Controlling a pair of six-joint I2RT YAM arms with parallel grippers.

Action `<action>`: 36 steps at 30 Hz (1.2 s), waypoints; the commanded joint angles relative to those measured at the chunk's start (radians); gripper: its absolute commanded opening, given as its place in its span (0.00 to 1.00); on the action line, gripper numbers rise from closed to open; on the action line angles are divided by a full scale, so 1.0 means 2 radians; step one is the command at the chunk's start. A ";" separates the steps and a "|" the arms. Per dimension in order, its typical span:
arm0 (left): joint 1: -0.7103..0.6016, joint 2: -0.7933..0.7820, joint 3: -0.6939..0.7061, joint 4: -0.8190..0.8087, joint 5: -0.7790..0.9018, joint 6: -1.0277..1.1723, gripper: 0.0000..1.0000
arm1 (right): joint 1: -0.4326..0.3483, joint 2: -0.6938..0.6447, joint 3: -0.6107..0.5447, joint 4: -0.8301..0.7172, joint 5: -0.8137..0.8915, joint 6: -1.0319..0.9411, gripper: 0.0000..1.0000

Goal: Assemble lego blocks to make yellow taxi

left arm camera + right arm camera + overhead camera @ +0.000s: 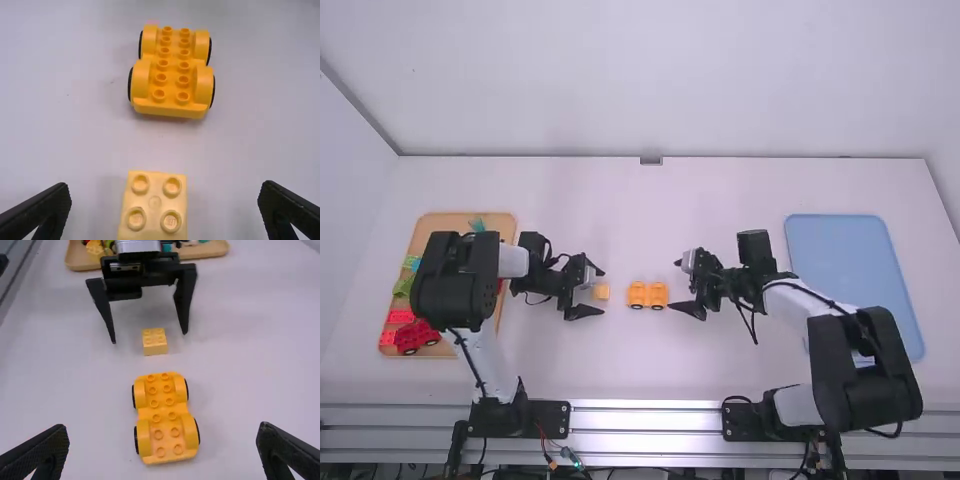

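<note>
Yellow wheeled base (pixel 171 90) wheels-down on table, mid-table between both grippers. Pale yellow block (pixel 155 202), four studs up, sits near one end of base, not attached. Left gripper (pixel 601 291) spread, fingers either side of block, no contact. Right gripper (pixel 675 284) also spread, near other end of base, nothing pinched. Farther out: wooden tray (pixel 440 222) at left with red car (pixel 412 338), blue tray (pixel 845 270) at right.

The desk (pixel 620 370) holds one orange-yellow wheeled base (pixel 172 75), one pale yellow block (pixel 154 205), one blue tray (pixel 840 260) and one tan tray (pixel 445 219) with one visible red wheeled base (pixel 412 337) and several partly hidden blocks (pixel 402 317).
</note>
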 commanded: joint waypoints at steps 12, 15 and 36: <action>0.003 0.023 -0.031 0.090 0.004 0.007 0.59 | 0.009 0.020 0.001 0.032 -0.002 -0.009 0.99; 0.003 0.023 -0.036 0.109 0.002 -0.023 0.48 | 0.016 0.020 0.001 0.032 -0.001 -0.009 0.99; -0.002 -0.014 -0.034 0.111 0.013 -0.085 0.22 | 0.059 0.043 0.000 0.045 0.079 -0.020 0.99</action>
